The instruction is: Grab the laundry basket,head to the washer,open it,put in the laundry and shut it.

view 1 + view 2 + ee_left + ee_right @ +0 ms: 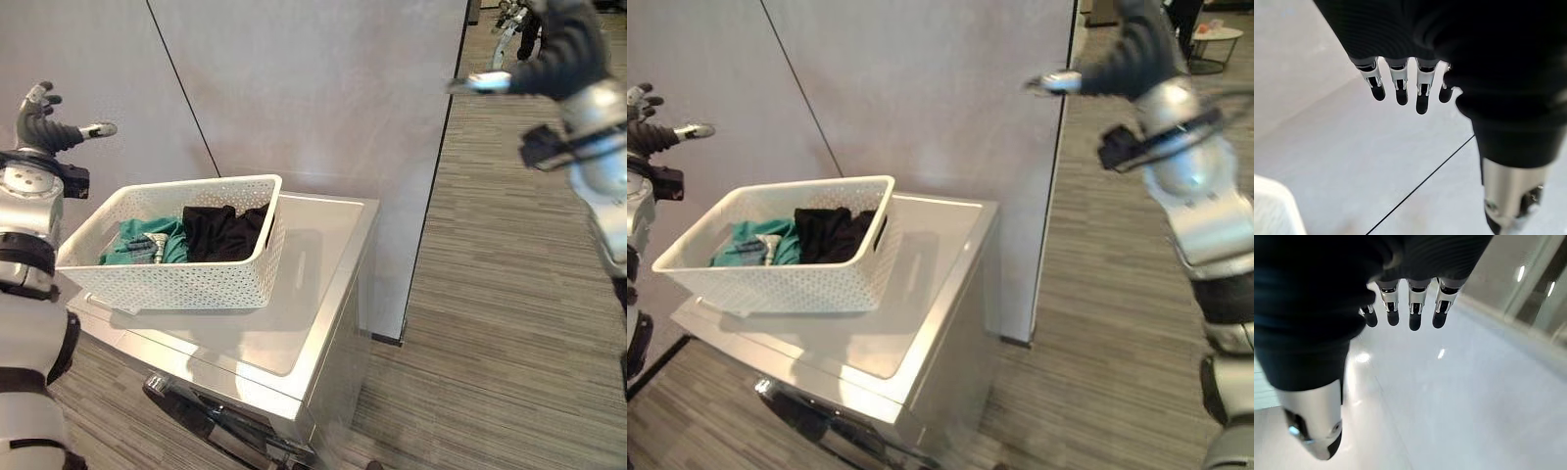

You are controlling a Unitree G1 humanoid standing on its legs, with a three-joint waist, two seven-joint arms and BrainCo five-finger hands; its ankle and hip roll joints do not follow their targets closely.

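Nearest me, at about 6 o'clock, the washer's [294, 323] door [211, 416] sits low on its front, dark and closed by the look of it. On its grey lid [323, 245], toward 10 o'clock, the white laundry basket [186, 284] rests flat and free of me, with a teal garment [147, 243] on the side nearer my left arm and a black garment [223, 230] beside it, both inside the walls.

Both my arms are raised well clear. My left hand [44, 122] hangs at 9 o'clock, above and beside the basket, fingers relaxed and spread, thumb out, holding nothing; its wrist view shows the fingers straight against the pale wall [1327, 147]. My right hand [1122, 59] is up at 1 o'clock, fingers likewise straight and loose, empty, with the striped floor [509, 294] far beyond it.

I judge the basket delivered and the door next. To do it well I should lower one hand to 6 o'clock, find the door's edge with my fingertips before curling, and pull along its swing, not straight back. I should keep the other arm away from the basket, since a knock could slide it off the lid.
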